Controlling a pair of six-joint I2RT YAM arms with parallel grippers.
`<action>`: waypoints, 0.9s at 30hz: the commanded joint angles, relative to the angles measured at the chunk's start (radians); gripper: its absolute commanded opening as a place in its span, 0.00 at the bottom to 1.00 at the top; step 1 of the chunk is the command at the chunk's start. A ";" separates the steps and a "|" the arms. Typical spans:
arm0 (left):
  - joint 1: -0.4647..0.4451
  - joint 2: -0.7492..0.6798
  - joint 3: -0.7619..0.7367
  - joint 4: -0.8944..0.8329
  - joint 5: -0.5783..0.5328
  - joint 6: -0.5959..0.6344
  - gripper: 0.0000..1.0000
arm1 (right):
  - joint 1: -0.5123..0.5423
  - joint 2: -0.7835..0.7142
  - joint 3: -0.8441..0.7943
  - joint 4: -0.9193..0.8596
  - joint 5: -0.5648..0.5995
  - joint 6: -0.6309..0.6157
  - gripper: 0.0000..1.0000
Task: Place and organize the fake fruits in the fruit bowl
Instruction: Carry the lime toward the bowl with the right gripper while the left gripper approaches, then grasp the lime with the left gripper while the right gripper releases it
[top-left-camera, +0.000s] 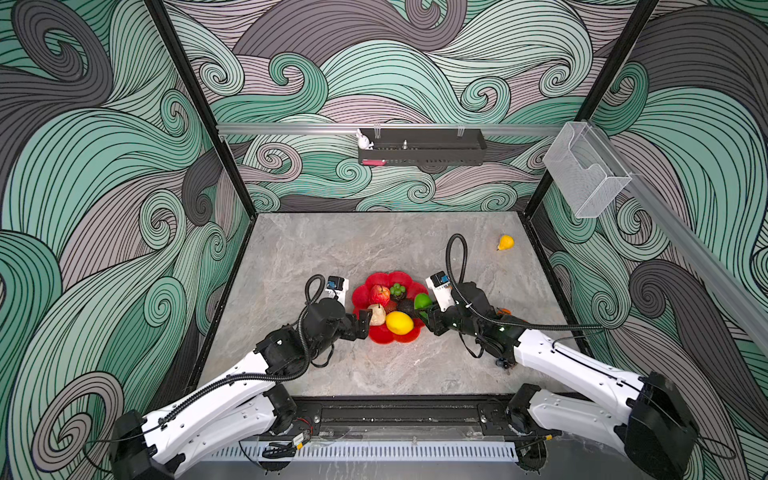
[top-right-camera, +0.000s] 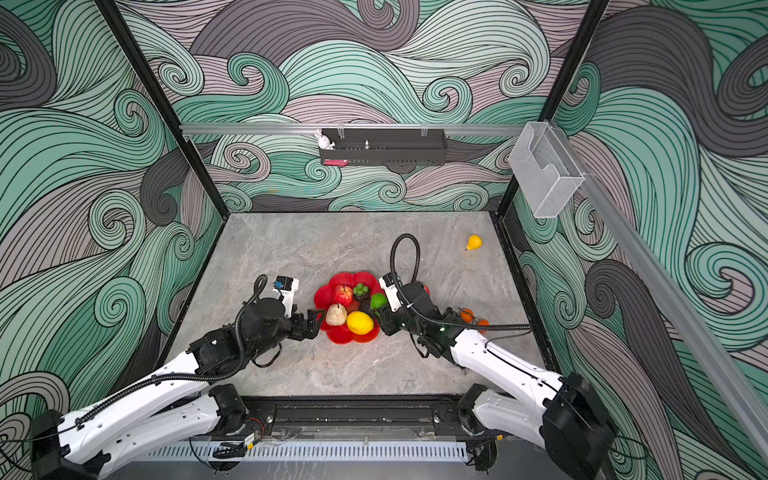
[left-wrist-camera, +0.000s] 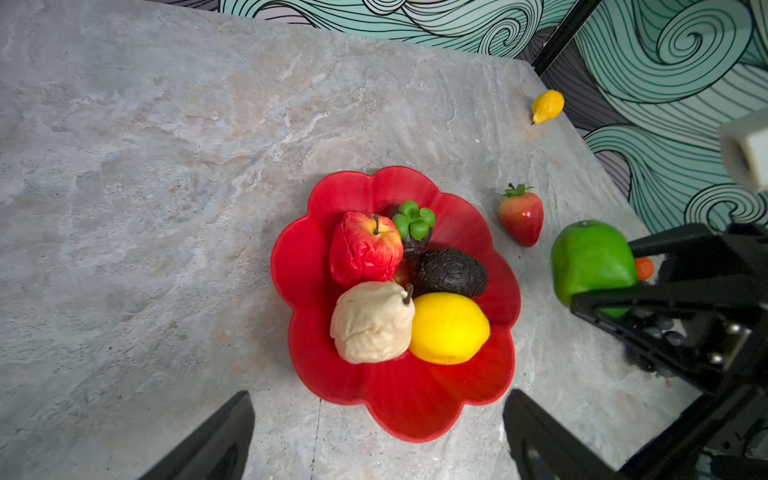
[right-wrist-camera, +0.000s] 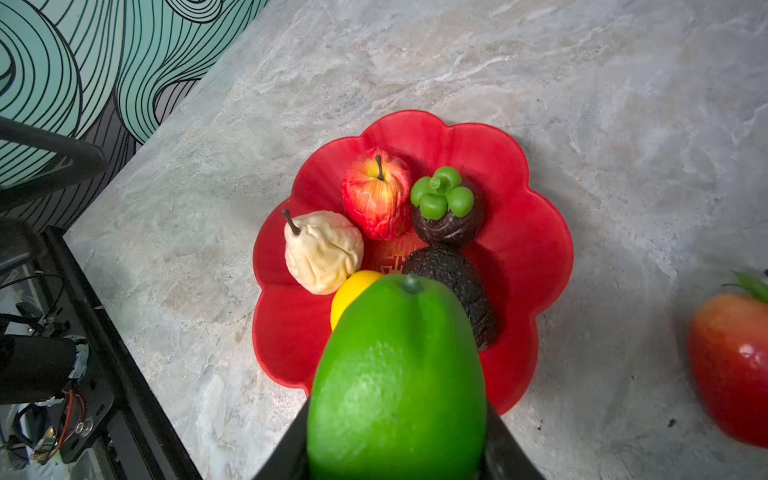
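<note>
Midway between the surface's (top-left-camera: 374, 249) side edges, nearer the front, the fruit bowl (right-wrist-camera: 532, 249) lies between both arms. The right end effector (left-wrist-camera: 601, 274) clamps a green fruit (right-wrist-camera: 397, 374) at its right rim. The left end effector (top-left-camera: 365, 324) gapes wide and empty at its left rim.

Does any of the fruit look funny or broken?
Yes. The red apple and the beige pear in the fruit bowl look crumpled and dented, not smooth. A small yellow pear also lies alone, far back on the table.
</note>
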 joint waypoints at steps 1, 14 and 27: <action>0.078 0.050 0.106 -0.045 0.230 -0.027 0.95 | 0.026 -0.002 -0.036 0.111 0.073 -0.065 0.43; 0.087 0.330 0.289 0.023 0.591 -0.090 0.94 | 0.145 -0.053 -0.150 0.287 0.170 -0.128 0.43; 0.045 0.406 0.275 0.106 0.627 -0.109 0.82 | 0.207 -0.046 -0.187 0.408 0.106 -0.150 0.43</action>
